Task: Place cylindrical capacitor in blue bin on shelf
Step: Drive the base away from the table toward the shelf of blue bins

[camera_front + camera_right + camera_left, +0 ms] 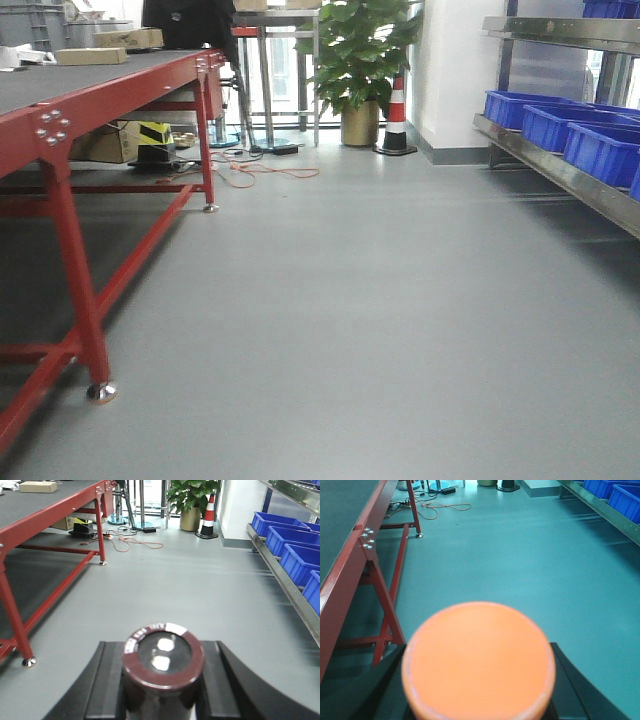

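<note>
Currently right pincer [162,682] clamps capacitor [163,655], left pincer [479,685] clamps orange round object [479,652]; blue bins [295,565] on shelf [285,582] well off right: capacitor may slip in transit or clip rim.

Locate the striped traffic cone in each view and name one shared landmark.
Front view: cone upper middle, right of centre.
Left wrist view: only its black base, at the top edge.
Right wrist view: top, right of centre.
Shared landmark: red table, left in all.

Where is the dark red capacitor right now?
In the right wrist view, the capacitor is held in the right gripper above the floor, with blue bins off to its right.
</note>
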`<state>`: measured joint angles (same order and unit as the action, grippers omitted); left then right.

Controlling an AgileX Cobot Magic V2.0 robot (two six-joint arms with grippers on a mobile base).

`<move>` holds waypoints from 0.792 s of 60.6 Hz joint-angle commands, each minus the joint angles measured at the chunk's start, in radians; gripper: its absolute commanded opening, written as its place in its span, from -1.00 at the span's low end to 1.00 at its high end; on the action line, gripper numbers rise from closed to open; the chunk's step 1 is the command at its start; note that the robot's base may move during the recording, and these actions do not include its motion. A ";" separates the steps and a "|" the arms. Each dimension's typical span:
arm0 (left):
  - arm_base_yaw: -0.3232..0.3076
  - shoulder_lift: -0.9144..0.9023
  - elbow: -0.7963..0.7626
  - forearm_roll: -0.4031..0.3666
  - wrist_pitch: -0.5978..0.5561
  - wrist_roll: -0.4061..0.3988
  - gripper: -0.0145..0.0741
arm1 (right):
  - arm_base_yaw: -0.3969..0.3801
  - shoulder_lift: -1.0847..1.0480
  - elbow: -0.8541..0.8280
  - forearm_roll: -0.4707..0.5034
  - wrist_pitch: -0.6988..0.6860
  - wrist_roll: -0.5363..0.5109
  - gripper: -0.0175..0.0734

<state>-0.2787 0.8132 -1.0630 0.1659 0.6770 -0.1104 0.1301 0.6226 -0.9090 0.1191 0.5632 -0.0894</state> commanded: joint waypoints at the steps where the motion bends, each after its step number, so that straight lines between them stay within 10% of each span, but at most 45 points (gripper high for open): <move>1: -0.007 -0.005 -0.007 -0.001 -0.019 -0.006 -0.92 | 0.001 -0.006 -0.007 -0.002 -0.017 -0.006 -0.88; 48: -0.007 -0.001 -0.007 0.001 -0.019 -0.006 -0.92 | 0.001 -0.006 -0.007 -0.002 -0.019 -0.006 -0.88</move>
<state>-0.2787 0.8132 -1.0630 0.1659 0.6770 -0.1104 0.1301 0.6226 -0.9090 0.1191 0.5632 -0.0894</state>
